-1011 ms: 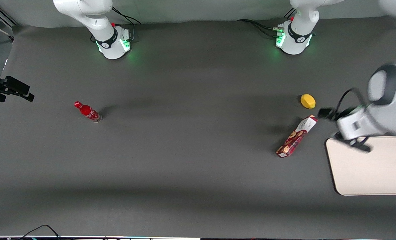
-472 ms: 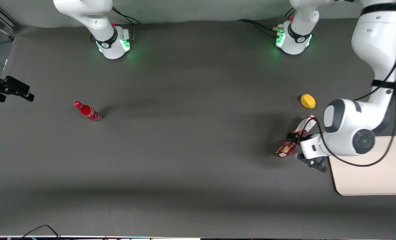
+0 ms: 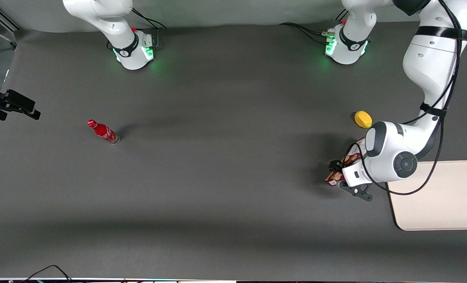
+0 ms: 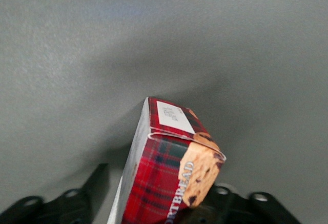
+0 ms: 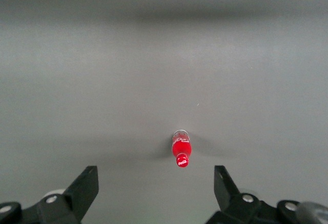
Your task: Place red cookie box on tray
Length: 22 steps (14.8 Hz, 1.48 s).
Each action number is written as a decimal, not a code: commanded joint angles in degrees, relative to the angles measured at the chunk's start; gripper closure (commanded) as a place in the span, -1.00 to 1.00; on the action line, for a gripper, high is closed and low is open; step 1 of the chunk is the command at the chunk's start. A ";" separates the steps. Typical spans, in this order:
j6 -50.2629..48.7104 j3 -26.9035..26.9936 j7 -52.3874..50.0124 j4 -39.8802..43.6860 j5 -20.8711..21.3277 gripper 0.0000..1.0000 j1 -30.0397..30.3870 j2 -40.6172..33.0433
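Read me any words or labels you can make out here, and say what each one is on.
"RTBREAD", the visible part of a longer word, on the red cookie box at the pincer.
White label panel on that box: too small to read.
White script on the red bottle: too small to read.

Dark grey matte table (image 3: pixel 217 188); pale grey wall (image 3: pixel 225 11) at farther edge.

A small red bottle (image 5: pixel 181 152) stands alone on the plain grey surface (image 5: pixel 154 55), seen from above with its red cap (image 5: pixel 182 161) nearest the camera and a faint shadow spreading sideways from its base. Two dark fingers (image 5: pixel 82 188) of the parked arm's own tool flank the bottle, well apart from it.
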 commanded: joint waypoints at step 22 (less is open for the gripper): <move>-56.57 23.54 -8.33 46.23 0.21 1.00 0.97 -7.55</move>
